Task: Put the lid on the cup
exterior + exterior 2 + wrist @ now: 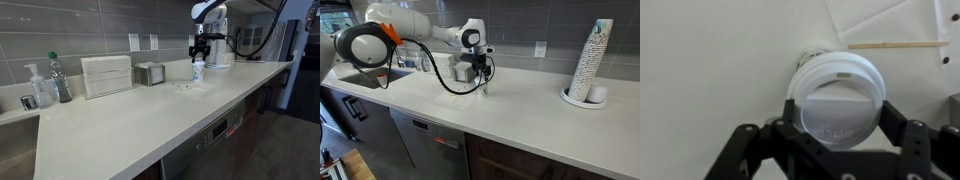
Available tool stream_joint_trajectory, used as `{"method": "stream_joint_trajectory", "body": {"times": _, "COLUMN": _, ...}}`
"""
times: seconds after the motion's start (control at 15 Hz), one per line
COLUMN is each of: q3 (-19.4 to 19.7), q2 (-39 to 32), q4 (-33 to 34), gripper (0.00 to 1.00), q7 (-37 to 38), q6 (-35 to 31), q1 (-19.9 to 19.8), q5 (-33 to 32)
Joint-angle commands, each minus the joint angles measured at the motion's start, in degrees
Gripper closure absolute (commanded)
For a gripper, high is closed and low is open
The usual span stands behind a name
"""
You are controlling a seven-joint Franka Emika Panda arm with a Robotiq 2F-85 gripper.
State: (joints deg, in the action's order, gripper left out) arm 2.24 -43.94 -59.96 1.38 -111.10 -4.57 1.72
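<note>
In the wrist view my gripper [840,120] is shut on the lid [840,112], a flat round whitish disc held between the two black fingers. Just beyond and under it is the white paper cup [812,58]; its top [845,68] is wholly covered by the lid. I cannot tell whether the lid touches the cup. In both exterior views the gripper [201,52] [483,72] hangs straight above the small cup [198,72] on the pale counter. In those views the lid is too small to make out.
A thin wooden stick [895,44] lies on the counter beyond the cup. A tissue box [150,73], a napkin dispenser [106,75], a bottle [60,78] and a soap bottle [40,88] stand along the wall. A tall stack of white cups [590,60] stands far along the counter.
</note>
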Motion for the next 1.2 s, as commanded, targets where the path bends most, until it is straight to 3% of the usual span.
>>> {"method": "stream_joint_trajectory", "body": {"times": 0.0, "q3": -0.28, "q2": -1.55, "q4": 1.84, "gripper": 0.43, "q7": -0.74, "q6": 2.41, "q1": -0.11, "q5": -0.14}}
{"method": "stream_joint_trajectory", "body": {"times": 0.33, "q3": -0.31, "q2": -1.02, "q4": 1.61, "gripper": 0.43, "q7": -0.84, "q6": 2.17, "q1": -0.19, "q5": 0.01}}
{"method": "stream_joint_trajectory", "body": {"times": 0.47, "q3": -0.36, "q2": -0.98, "q4": 1.54, "gripper": 0.24, "q7": -0.92, "q6": 2.17, "q1": -0.24, "q5": 0.09}}
{"method": "stream_joint_trajectory", "body": {"times": 0.67, "q3": -0.36, "q2": -1.01, "q4": 1.51, "gripper": 0.22, "q7": -1.00, "q6": 2.26, "q1": -0.22, "q5": 0.05}}
{"method": "stream_joint_trajectory", "body": {"times": 0.93, "q3": -0.47, "q2": -0.80, "q4": 1.38, "gripper": 0.10, "q7": -1.33, "q6": 2.51, "q1": -0.18, "q5": 0.07}}
{"method": "stream_joint_trajectory", "body": {"times": 1.13, "q3": -0.55, "q2": -0.67, "q4": 1.31, "gripper": 0.09, "q7": -1.48, "q6": 2.75, "q1": -0.14, "q5": 0.09}}
